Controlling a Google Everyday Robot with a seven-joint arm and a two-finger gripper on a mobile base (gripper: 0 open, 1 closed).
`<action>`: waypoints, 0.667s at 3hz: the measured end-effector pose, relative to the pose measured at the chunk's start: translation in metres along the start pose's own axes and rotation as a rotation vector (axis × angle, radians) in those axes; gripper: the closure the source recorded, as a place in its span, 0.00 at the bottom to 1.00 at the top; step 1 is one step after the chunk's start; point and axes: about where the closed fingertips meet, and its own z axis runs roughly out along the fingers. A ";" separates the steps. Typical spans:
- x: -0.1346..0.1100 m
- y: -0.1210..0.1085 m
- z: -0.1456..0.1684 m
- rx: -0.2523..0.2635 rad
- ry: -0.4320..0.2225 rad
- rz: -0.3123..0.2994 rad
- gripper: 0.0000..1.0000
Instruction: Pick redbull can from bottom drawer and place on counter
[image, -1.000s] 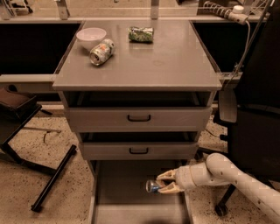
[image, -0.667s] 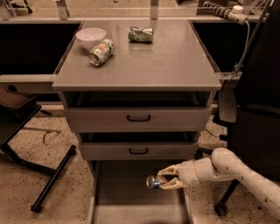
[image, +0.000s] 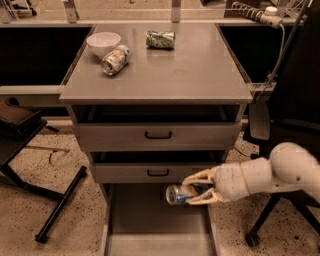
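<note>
The redbull can (image: 177, 194), slim and blue-and-silver, lies sideways in my gripper (image: 194, 188), silver end pointing left. The gripper's cream fingers are shut on it, one above and one below. The arm reaches in from the right and holds the can above the open bottom drawer (image: 150, 225), just below the front of the middle drawer (image: 157, 172). The counter (image: 180, 70) is the flat grey top of the cabinet, well above the gripper.
On the counter lie a white bowl (image: 103, 43), a red-white-green can (image: 115, 59) on its side and a green patterned can (image: 160, 39). The top drawer (image: 158, 135) has a black handle. An office chair (image: 280, 150) stands to the right, a black stand leg (image: 60, 205) to the left.
The gripper has risen with the can, from low in the bottom drawer up to just under the middle drawer's front.
</note>
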 end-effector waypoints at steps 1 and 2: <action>-0.097 -0.035 -0.031 0.000 0.034 -0.110 1.00; -0.169 -0.090 -0.041 -0.001 0.050 -0.212 1.00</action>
